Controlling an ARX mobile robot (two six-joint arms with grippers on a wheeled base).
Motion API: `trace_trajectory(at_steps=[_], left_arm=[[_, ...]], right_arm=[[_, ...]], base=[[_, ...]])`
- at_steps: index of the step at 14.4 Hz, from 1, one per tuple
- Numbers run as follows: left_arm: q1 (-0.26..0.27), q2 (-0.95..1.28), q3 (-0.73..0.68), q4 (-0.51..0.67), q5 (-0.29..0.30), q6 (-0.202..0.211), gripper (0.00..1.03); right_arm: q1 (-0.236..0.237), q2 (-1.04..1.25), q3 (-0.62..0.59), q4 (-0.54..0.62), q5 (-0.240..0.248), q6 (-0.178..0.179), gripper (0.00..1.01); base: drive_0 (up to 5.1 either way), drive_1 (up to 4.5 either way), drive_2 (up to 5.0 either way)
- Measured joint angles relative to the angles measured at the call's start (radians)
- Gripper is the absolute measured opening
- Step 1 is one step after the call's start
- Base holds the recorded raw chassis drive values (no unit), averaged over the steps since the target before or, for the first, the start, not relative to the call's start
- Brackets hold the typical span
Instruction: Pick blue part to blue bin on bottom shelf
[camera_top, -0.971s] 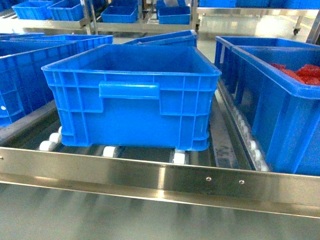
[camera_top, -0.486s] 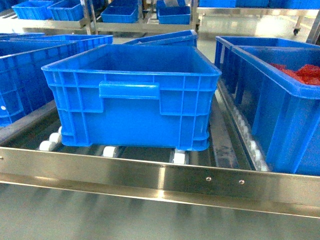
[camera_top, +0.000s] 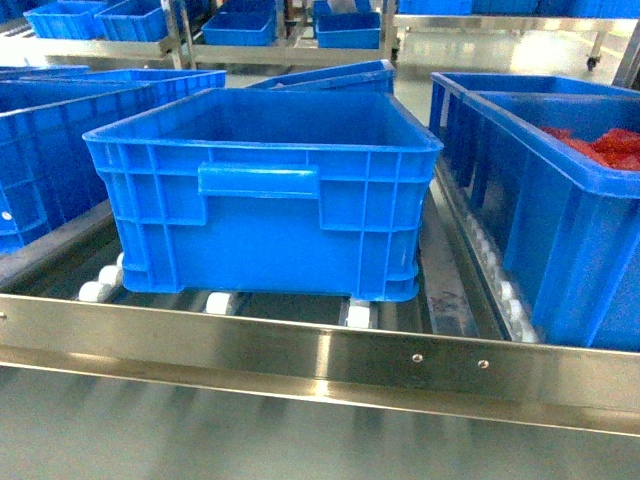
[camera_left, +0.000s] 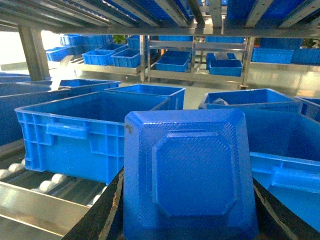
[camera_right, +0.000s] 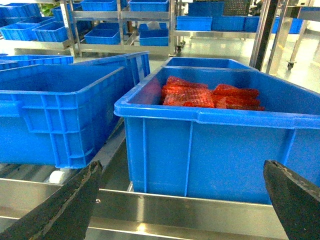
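Head view showed 1 blue bin (camera_top: 262, 190) centred on the bottom shelf (camera_top: 320, 360), its visible interior bare, with 2 neighbouring crates partly in sight: 1 crate with red pieces (camera_top: 560, 210) to the right and 1 left crate (camera_top: 50, 160) to the left; more blue edges stood behind them, too overlapped to count. The shelf was stainless steel, with a broad front rail and small white rollers (camera_top: 220, 301) under the bin. Beyond lay a pale shiny floor and steel racks carrying several smaller blue trays (camera_top: 240, 25).

In the left wrist view, the blue part (camera_left: 189, 175) filled the lower middle of the frame, a square block with an octagonal raised face, clamped between the 2 dark fingers (camera_left: 102, 220) of the left gripper (camera_left: 187, 220). It hung in front of the shelf, outside the bin, which stood behind and to its right.

In the right wrist view, the right gripper (camera_right: 182, 210) held nothing, its 2 dark fingers spread wide apart at the frame's lower corners, facing the crate holding the red pieces (camera_right: 210, 95)
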Motion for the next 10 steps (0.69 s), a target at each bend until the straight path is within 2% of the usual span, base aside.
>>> trace_trajectory(at_steps=[4,10], left_arm=[[0.0,0.0,0.0,0.0,0.0,0.0,0.44],[0.0,0.0,0.0,0.0,0.0,0.0,0.44]], right_arm=[[0.0,0.0,0.0,0.0,0.0,0.0,0.98],[0.0,0.0,0.0,0.0,0.0,0.0,0.98]], base=[[0.0,0.24,-0.2],[0.1,1.52,-1.2]])
